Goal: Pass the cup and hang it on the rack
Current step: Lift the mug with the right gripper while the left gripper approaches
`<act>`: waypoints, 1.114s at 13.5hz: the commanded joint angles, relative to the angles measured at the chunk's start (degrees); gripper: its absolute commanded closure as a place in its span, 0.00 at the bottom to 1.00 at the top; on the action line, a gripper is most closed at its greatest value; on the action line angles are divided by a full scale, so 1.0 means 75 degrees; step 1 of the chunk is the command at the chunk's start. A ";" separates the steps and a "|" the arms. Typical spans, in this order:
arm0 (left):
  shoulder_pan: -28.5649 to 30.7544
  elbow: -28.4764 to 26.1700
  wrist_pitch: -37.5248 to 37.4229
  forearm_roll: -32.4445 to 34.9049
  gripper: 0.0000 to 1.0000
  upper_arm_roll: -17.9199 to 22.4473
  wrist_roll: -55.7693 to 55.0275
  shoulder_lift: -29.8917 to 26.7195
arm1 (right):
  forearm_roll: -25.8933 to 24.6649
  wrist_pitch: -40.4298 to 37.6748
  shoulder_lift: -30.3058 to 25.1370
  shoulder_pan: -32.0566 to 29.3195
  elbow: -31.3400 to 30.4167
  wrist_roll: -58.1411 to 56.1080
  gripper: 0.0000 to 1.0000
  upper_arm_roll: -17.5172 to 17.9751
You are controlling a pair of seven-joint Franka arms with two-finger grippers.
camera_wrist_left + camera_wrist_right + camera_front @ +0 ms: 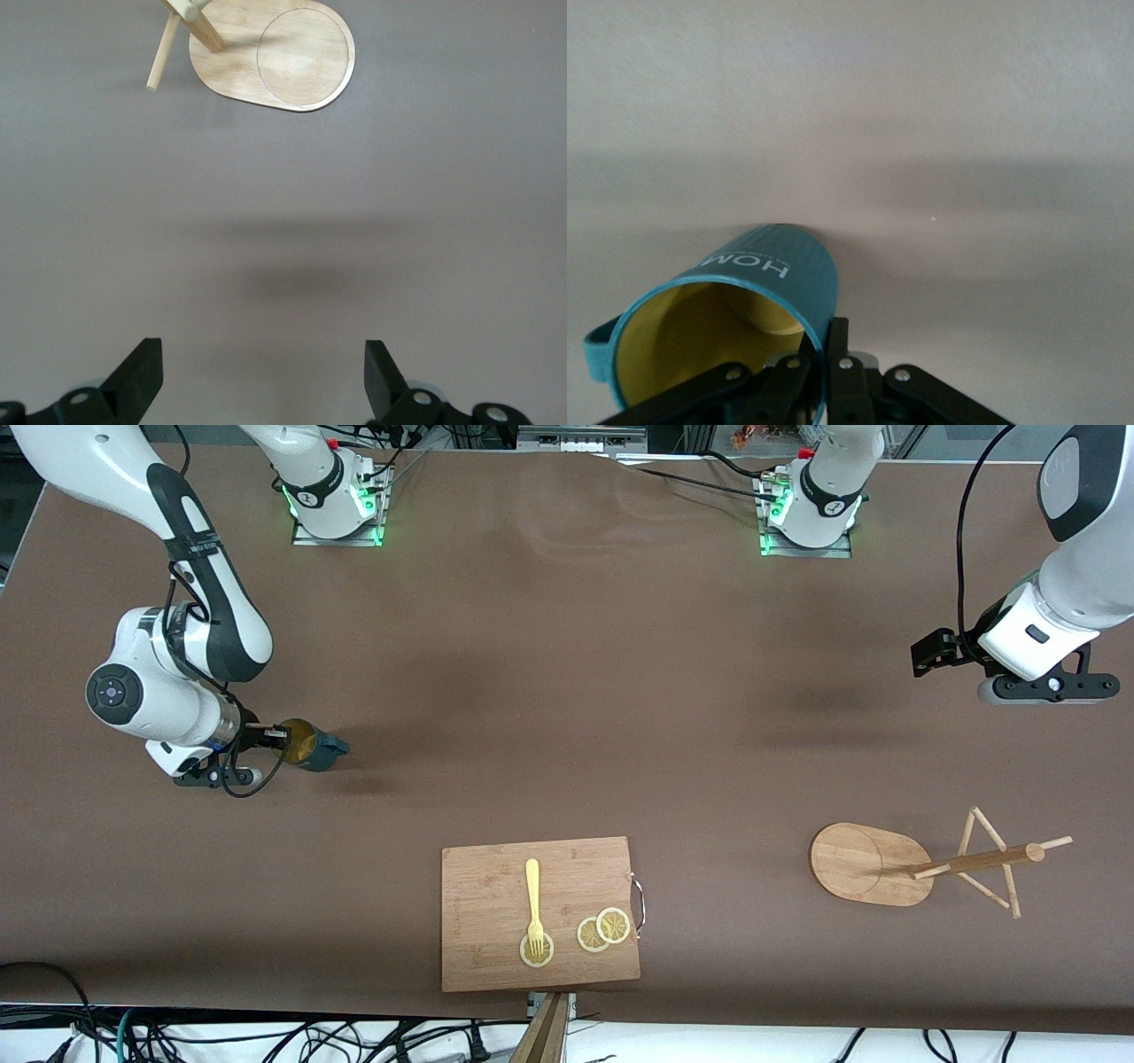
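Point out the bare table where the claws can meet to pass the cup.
Widest bare stretch: mid-table, between the cutting board and the arm bases. The right claw grips the cup at its end; the open left claw hangs above the rack. Crowded: the board and rack strip.

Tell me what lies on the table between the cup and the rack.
Mostly bare brown table in the front view. The cup, held by the right gripper, and the rack have only the cutting board partway, nearer the camera.

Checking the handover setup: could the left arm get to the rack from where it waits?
Probably yes. The left claw waits open over bare table, and nothing stands between it and the rack; the right claw holds the cup at the table's other end.
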 commanded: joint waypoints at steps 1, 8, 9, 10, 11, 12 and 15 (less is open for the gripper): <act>0.0062 0.0061 0.0022 -0.0019 0.00 -0.0023 0.0174 0.0019 | 0.0095 -0.0392 -0.0125 0.0031 0.0577 0.0195 1.00 0.0573; 0.0225 0.0061 0.0057 -0.0007 0.00 -0.0035 0.0185 0.0030 | -0.0104 -0.0604 0.1185 0.2828 0.3084 0.3487 1.00 0.0822; 0.0284 0.0015 0.0161 -0.0019 0.00 -0.0047 0.0209 0.0088 | -0.0116 -0.0604 0.1489 0.3146 0.3563 0.4105 1.00 0.0822; 0.0423 -0.0102 0.0209 -0.0031 0.00 -0.0059 0.0313 0.0042 | -0.0128 -0.0581 0.1875 0.3532 0.4090 0.4900 1.00 0.0822; 0.0471 -0.0265 0.0232 -0.0054 0.00 -0.0059 0.0593 -0.0120 | -0.0348 -0.0592 0.2227 0.3896 0.4618 0.5499 1.00 0.0810; 0.0599 -0.0510 0.0244 -0.0124 0.00 -0.0059 0.0862 -0.0447 | -0.0733 -0.0604 0.2532 0.4236 0.4994 0.6039 1.00 0.0810; 0.0823 -0.1411 0.0244 -0.0755 0.00 0.0000 0.1449 -0.1583 | -0.1415 -0.0569 0.3073 0.5010 0.5525 0.7133 1.00 0.0787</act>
